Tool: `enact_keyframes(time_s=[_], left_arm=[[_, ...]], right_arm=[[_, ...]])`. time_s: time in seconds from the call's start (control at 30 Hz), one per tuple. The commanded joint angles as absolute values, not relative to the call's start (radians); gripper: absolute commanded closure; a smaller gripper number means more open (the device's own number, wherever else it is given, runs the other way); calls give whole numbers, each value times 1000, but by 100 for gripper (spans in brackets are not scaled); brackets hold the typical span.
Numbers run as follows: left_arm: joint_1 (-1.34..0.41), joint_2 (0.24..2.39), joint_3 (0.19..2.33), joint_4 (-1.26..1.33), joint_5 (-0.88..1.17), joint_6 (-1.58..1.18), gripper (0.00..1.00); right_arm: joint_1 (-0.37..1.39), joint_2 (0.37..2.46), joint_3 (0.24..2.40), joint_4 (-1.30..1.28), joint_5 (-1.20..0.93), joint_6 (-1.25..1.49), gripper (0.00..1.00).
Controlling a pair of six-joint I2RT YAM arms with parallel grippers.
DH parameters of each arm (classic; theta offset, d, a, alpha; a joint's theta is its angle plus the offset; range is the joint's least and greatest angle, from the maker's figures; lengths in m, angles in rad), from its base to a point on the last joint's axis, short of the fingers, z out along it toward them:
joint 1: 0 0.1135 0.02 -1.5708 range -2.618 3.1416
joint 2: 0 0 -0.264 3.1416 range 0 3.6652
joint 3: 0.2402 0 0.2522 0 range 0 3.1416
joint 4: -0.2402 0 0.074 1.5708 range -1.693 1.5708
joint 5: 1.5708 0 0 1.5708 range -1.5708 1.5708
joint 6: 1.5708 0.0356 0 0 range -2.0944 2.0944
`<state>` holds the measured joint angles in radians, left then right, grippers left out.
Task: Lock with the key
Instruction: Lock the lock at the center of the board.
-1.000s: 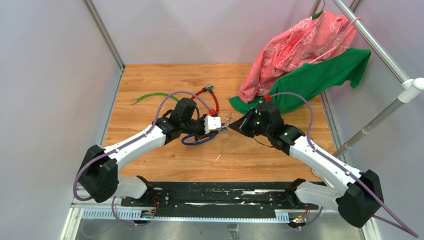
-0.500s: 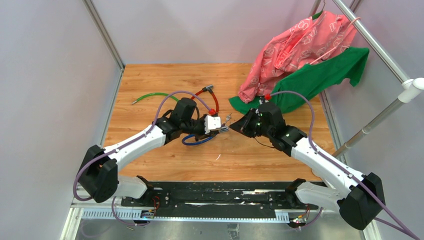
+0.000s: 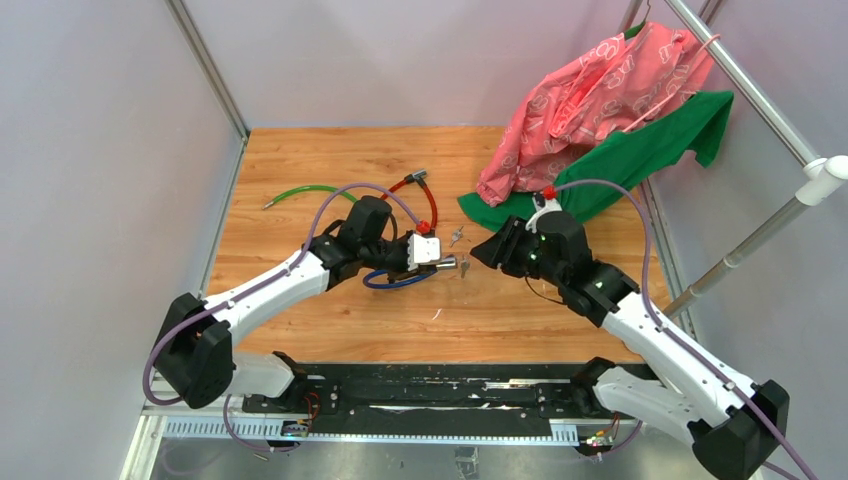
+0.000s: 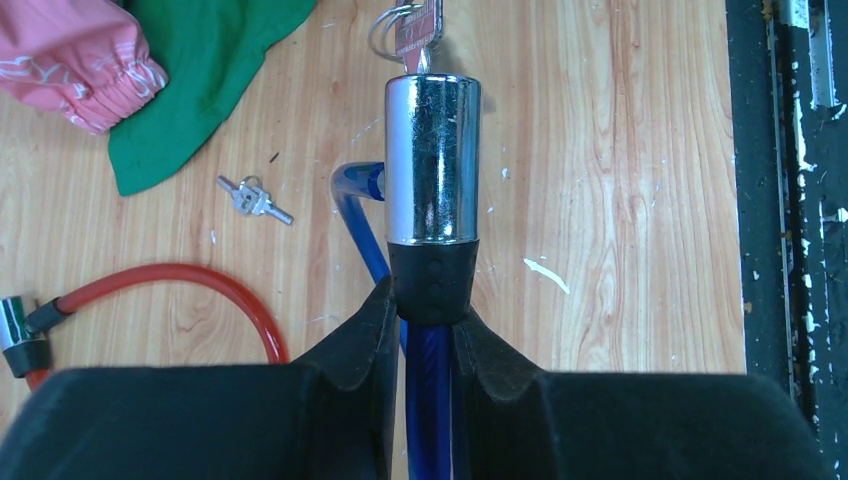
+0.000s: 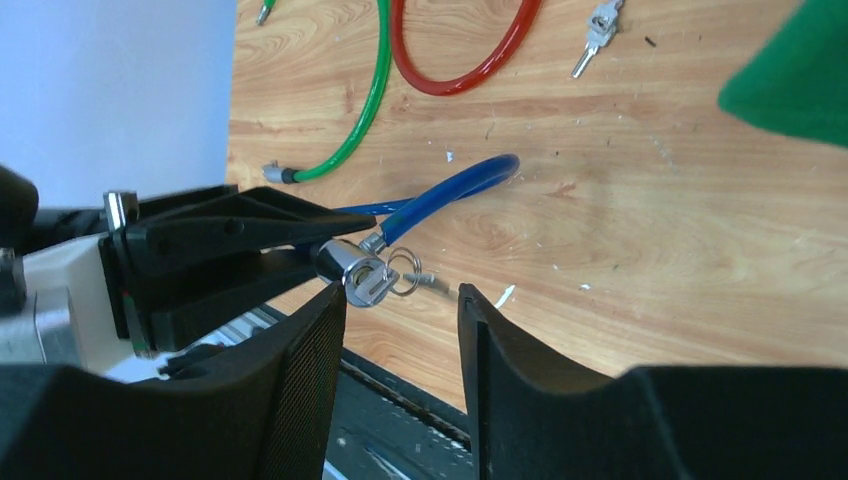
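Over to the left pincer (image 4: 428, 312) first: clamped tight on the blue cable (image 4: 428, 400), right at the black collar (image 4: 432, 280) under the silver cylinder (image 4: 432, 160). Holds that cylinder pointing straight out ahead of it, above the table (image 4: 620, 200). And there at the cylinder's far end, the key (image 4: 418, 28), pushed into the keyhole, with a ring (image 4: 384, 28) hanging off its head.

From above, same grip: left pincer (image 3: 428, 250) pointing toward the right pincer (image 3: 482, 256), the key (image 3: 458, 265) in the narrow stretch between the two.

Now the right pincer (image 5: 400, 300): fingers (image 5: 310, 380) apart, gripping nothing. Just beyond its tips, the silver cylinder (image 5: 345, 265) and the key (image 5: 375, 284), close but not touched. Behind that, the blue cable (image 5: 440, 200) curving away across the wood.

Elsewhere:
- Spare keys (image 4: 252, 197) flat on the table, ahead of the left pincer and off to its left, apart from everything.
- Red cable (image 4: 200, 278) lying nearer the left pincer on that same side.
- Green cable (image 5: 370, 110) farther out from the right pincer, past the blue cable.
- Green cloth (image 4: 200, 70) and pink cloth (image 4: 70, 55) bunched well ahead and far to the left of the left pincer.
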<state>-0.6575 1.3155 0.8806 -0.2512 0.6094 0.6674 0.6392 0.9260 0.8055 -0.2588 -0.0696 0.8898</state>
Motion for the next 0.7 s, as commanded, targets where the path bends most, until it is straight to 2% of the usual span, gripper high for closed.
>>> enact_keyframes(time_s=[0.0, 0.17, 0.27, 0.5, 0.67], left_arm=[[-644, 1307, 877, -316, 588, 688, 100], [-644, 1305, 885, -346, 604, 730, 100], [-644, 1310, 896, -369, 610, 756, 100], [-625, 1323, 932, -412, 632, 751, 100], [-623, 1313, 978, -497, 664, 778, 100]], right_arm=[[626, 873, 782, -270, -143, 651, 52], [626, 818, 794, -211, -353, 144, 52], [627, 817, 810, -195, -392, -103, 53], [627, 945, 877, -239, -628, -429, 49], [627, 968, 881, -243, -668, -591, 44]])
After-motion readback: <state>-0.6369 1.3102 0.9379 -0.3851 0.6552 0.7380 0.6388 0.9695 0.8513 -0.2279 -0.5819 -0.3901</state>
